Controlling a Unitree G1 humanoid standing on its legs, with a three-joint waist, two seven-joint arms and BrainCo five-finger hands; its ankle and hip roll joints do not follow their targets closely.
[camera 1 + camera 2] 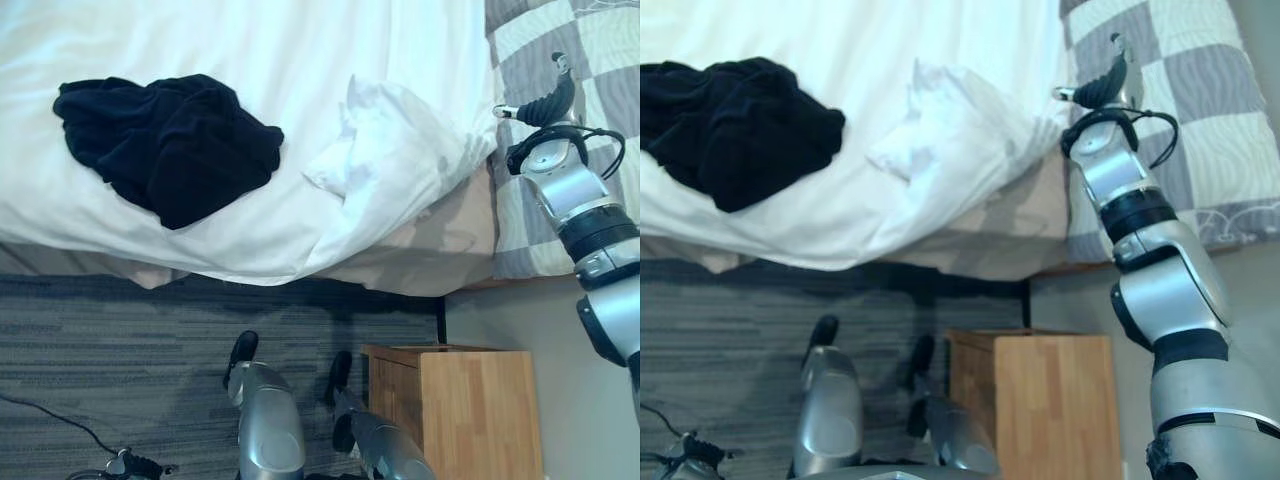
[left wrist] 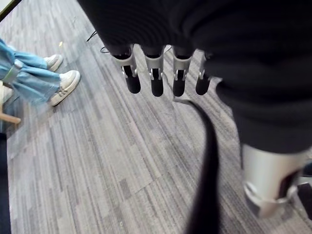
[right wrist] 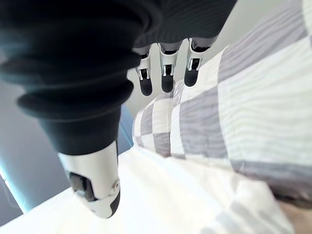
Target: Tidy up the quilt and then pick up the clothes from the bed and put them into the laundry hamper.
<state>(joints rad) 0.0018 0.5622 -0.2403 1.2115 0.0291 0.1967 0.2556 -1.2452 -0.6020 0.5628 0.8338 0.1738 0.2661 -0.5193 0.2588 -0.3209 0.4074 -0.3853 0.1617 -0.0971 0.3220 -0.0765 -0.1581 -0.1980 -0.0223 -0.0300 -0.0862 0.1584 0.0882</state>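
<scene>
Clothes (image 1: 165, 145) lay dark on the white quilt (image 1: 380, 160), whose turned-back corner bunched beside the checked pillow (image 1: 600, 60). Left hand (image 2: 156, 73) hung over carpet, fingers straight, empty. Right hand (image 3: 165, 73) hovered open above pillow, holding nothing. Judgement: grip the quilt corner, pull flat. Left wrist view alone showed a person's shoes (image 2: 61, 85).
</scene>
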